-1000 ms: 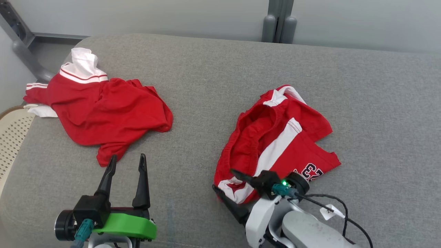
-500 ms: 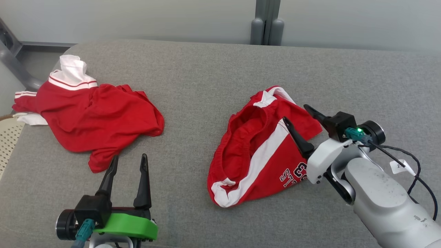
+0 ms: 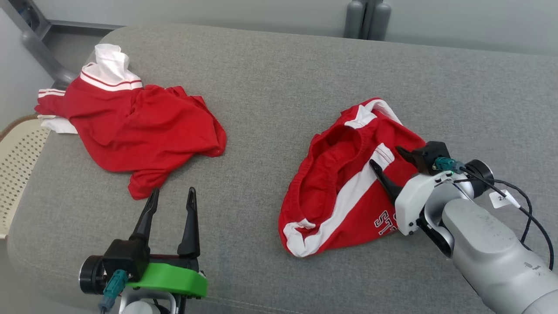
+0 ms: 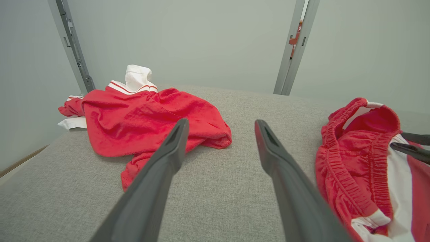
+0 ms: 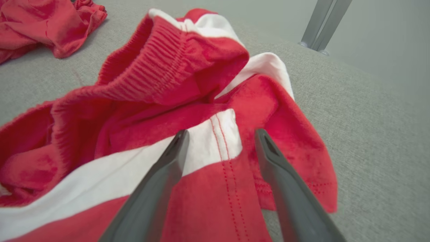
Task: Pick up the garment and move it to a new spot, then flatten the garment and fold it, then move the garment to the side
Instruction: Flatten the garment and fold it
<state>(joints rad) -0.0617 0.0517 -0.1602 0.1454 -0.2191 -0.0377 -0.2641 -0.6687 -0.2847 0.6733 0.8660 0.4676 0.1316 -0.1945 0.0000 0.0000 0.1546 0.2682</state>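
The garment, a pair of red shorts [image 3: 340, 187] with white side stripes and white lettering, lies crumpled right of centre on the grey cushion. My right gripper [image 3: 384, 156] is open at the shorts' right side. Its fingers straddle the white stripe end [image 5: 223, 141] just above the cloth and hold nothing. In the right wrist view the elastic waistband [image 5: 168, 84] bulges up ahead of the right gripper [image 5: 221, 131]. My left gripper [image 3: 173, 190] is open and empty near the front edge. It points at a red shirt [image 3: 139, 126] with a white collar.
The grey cushion [image 3: 270, 87] runs to a pale wall with a grey metal post [image 3: 368, 17] behind. A cream perforated basket [image 3: 17, 165] sits off the left edge. In the left wrist view the red shirt [image 4: 141, 117] lies left and the shorts [image 4: 356, 158] right.
My right arm swung from the shorts' front hem round to their right side, and the shorts' lettered leg now lies differently. The head camera shifted. The left gripper stayed put.
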